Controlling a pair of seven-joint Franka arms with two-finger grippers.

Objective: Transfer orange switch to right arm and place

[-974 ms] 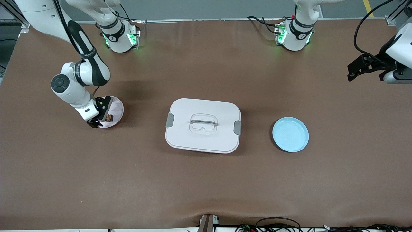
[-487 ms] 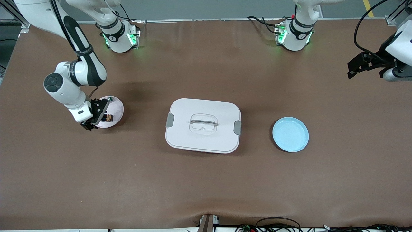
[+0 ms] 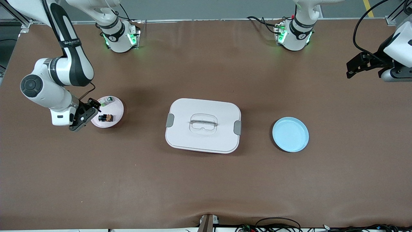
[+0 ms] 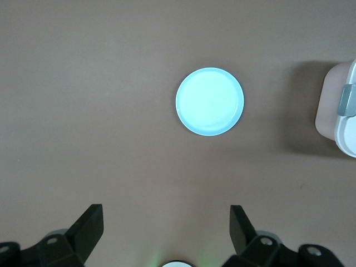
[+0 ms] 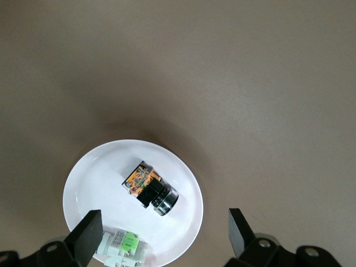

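Looking down through the right wrist view, I have the orange switch (image 5: 149, 188) lying on its side on the small white plate (image 5: 89, 183), just ahead of the right gripper (image 5: 161, 236), whose jaws stand wide apart with nothing between them; a green-and-white part (image 5: 123, 246) sits on the same plate, closer to one finger. In the front view the right gripper (image 3: 84, 113) hangs at that plate's rim (image 3: 118, 113). My left gripper (image 3: 360, 66) waits, open and empty, up over its own end of the table, with the blue plate (image 4: 209, 101) in its sight. I judge the placing done, since the switch rests free of both grippers. Next I would only pull the right arm clear without knocking the plate.
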